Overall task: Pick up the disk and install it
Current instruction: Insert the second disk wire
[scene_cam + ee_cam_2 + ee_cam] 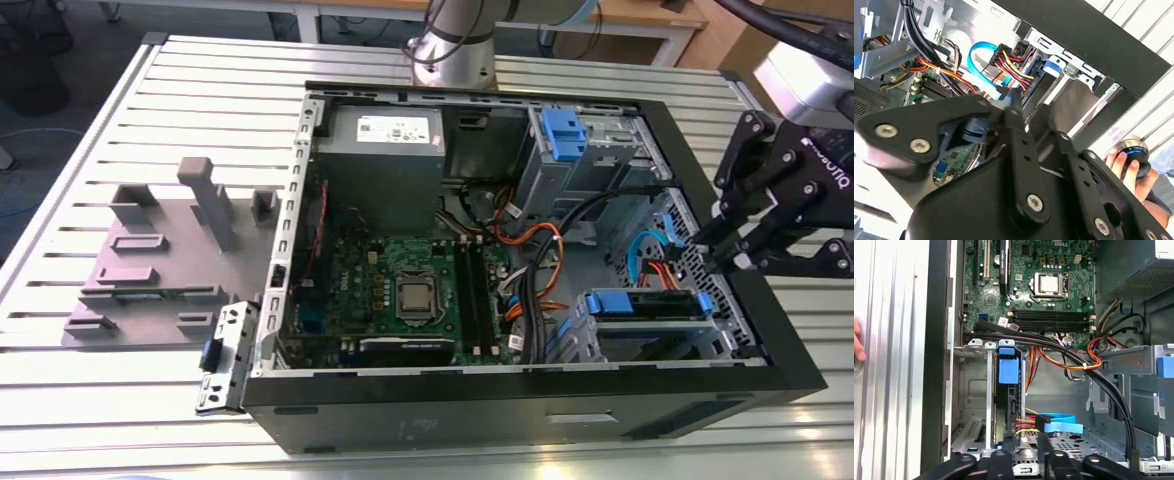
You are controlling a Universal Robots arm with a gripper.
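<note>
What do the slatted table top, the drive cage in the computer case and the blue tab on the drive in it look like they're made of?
Table top: probably bare aluminium; pale ribbed slats with bright glare.
Drive cage: sheet metal, likely steel; dull grey, punched holes, folded edges.
Blue tab: seemingly moulded plastic; even matte blue colour.

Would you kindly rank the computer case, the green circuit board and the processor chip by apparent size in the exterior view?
Largest to smallest:
1. computer case
2. green circuit board
3. processor chip
</note>
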